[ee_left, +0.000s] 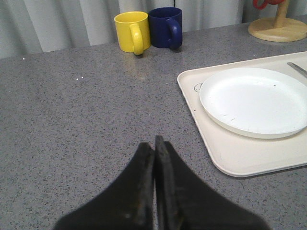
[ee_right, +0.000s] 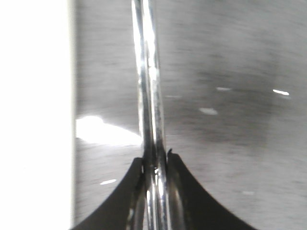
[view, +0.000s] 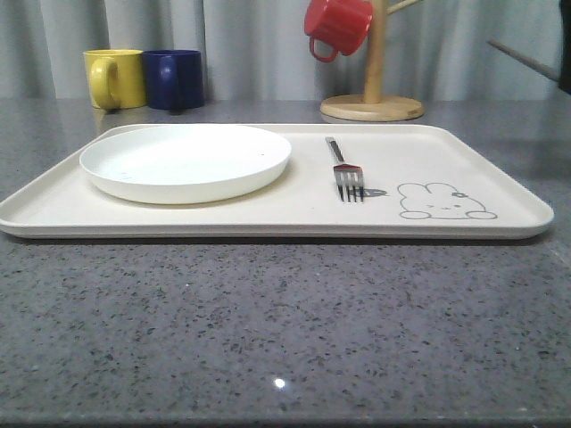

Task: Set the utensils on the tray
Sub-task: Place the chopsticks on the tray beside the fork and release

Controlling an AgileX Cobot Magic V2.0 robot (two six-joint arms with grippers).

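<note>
Front view: low, near tabletop (view: 285, 330) level, facing forward across the tray (view: 268, 209) toward the curtain (view: 250, 45). Left wrist view: above the tabletop beside the tray's end, angled down and forward, left end effector (ee_left: 155, 143) in the foreground. Shares white plate (view: 186, 160), yellow mug (view: 114, 78), blue mug (view: 174, 78) with front. Right wrist view: very close, blurred, along the chopsticks (ee_right: 149, 96).

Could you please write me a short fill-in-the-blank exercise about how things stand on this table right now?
1. The fork lies on the tray to the ____ of the white plate in the front view.
2. The right hand is shut on the ____.
3. The red mug hangs on the ____ stand.
4. The left hand is ____ and holds nothing.

Missing words: right; chopsticks; wooden; shut
</note>
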